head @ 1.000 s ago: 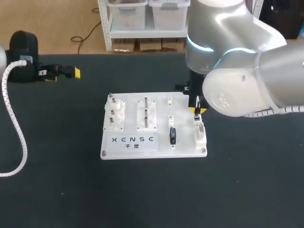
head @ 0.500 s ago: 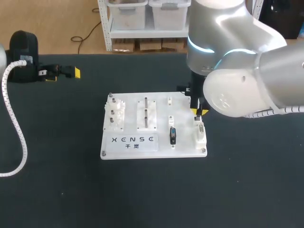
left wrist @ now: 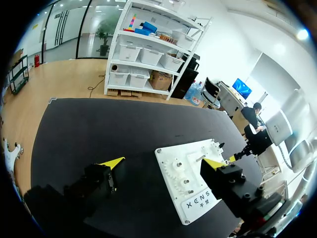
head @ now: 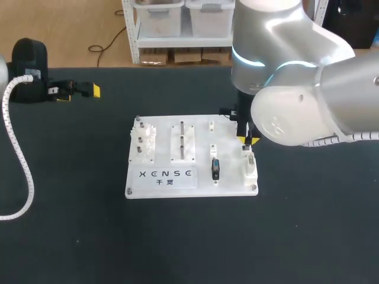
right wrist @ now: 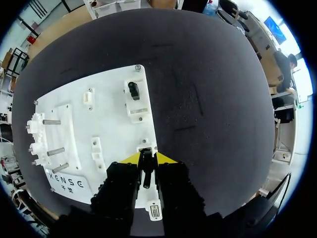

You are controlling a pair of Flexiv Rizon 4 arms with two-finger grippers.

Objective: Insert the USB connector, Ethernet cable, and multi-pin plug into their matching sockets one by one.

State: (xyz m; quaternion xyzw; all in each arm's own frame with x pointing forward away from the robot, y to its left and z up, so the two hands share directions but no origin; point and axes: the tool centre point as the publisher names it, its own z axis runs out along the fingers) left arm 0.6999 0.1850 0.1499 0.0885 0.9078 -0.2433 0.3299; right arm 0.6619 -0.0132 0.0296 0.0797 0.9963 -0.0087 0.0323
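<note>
Right now your white board lies mid-table. Your right gripper pinches a black plug from both sides, its tip at the small socket near the board's edge. Your left gripper hangs wide open, well apart.

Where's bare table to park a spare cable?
Free: table strip between board and near edge; patch between board and white coiled hose. Crowded: board's right rear corner, where the right gripper has its jaws on a connector.
</note>
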